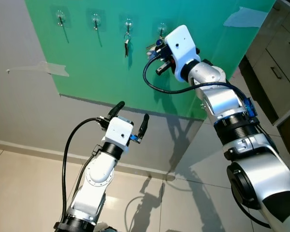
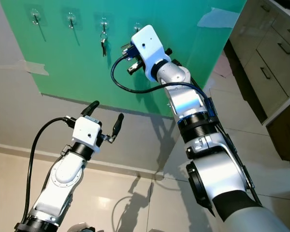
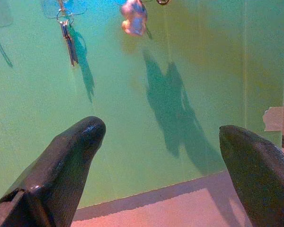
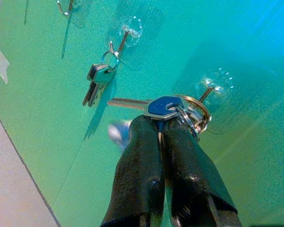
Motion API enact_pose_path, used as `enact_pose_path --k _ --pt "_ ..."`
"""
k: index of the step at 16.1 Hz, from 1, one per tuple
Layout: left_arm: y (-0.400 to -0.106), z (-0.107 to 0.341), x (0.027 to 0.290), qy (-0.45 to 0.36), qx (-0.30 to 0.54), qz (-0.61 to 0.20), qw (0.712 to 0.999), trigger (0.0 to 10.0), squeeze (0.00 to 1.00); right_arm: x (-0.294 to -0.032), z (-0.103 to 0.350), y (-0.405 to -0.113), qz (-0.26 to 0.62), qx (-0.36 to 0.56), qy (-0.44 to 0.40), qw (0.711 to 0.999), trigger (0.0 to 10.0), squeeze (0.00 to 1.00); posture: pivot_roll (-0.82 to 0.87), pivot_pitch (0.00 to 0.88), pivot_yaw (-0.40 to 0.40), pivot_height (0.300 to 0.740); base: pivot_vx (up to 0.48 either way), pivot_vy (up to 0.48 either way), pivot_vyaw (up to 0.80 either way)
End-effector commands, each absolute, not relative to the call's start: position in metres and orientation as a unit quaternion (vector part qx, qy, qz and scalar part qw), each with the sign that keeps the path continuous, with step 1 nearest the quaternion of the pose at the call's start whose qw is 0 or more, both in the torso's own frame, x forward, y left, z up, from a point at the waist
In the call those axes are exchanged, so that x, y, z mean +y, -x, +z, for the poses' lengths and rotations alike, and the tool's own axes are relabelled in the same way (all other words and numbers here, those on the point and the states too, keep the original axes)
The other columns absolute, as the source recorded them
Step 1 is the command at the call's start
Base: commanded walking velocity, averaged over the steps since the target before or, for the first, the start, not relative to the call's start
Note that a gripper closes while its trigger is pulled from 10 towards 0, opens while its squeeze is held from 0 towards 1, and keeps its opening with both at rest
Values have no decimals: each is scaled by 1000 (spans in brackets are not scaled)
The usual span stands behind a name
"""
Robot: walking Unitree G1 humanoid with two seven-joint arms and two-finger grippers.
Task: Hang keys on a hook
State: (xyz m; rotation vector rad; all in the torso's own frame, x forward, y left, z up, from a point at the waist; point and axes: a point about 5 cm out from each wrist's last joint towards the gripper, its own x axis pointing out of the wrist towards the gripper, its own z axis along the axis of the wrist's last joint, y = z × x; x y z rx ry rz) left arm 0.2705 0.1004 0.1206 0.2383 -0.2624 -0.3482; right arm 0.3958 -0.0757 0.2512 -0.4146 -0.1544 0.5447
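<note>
A green board (image 1: 101,72) on the wall carries a row of several clear stick-on hooks. One bunch of keys (image 1: 126,44) hangs from the third hook (image 4: 125,35). My right gripper (image 4: 160,124) is raised to the fourth hook (image 4: 210,90) and shut on a bunch with a blue-headed key (image 4: 163,106). Its ring (image 4: 199,111) lies against that hook; whether it is over the hook I cannot tell. A pale fob (image 3: 134,16) dangles from this bunch. Lower and left, my left gripper (image 1: 133,111) stands open and holds nothing, away from the board.
Two free hooks (image 1: 61,18) are at the board's left. Tape (image 1: 53,69) holds the board's corner to the grey wall. Pale cabinets with drawers (image 1: 280,63) stand on the right. Below is a light tiled floor (image 1: 29,193).
</note>
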Motion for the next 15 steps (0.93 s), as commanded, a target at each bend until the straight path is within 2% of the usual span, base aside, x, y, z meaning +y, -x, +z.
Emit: enact_pose_path --k 1,3,6,7,9,12,15 --pt "-271 121 97 -122 -131 -176 968 10000 0 -76 259 -398 270 -84 209 936 10000 0 -3 0 -107 740 0 0 0" --pt "-270 121 97 -123 -132 -176 968 10000 0 -78 255 -402 274 -67 210 936 10000 0 -1 0 -111 740 0 0 0" --pt "-270 121 96 -124 -131 -175 968 10000 0 -80 249 -407 295 -18 163 941 10000 0 -1 0 -111 740 0 0 0" --pt "-270 120 96 -124 -131 -175 968 10000 0 -82 247 -409 288 -11 178 941 10000 0 2 0 -115 740 0 0 0" --pt "-269 120 96 -126 -129 -173 968 10000 0 -91 253 -416 255 -5 163 953 10000 0 4 0 -119 740 0 0 0" --pt "-269 119 97 -127 -128 -172 968 10000 0 -86 252 -415 279 -8 191 941 10000 0 7 0 -121 740 0 0 0" --pt "-270 119 96 -129 -126 -173 968 10000 0 -85 262 -417 279 -13 173 944 10000 0 6 0 -118 740 0 0 0"
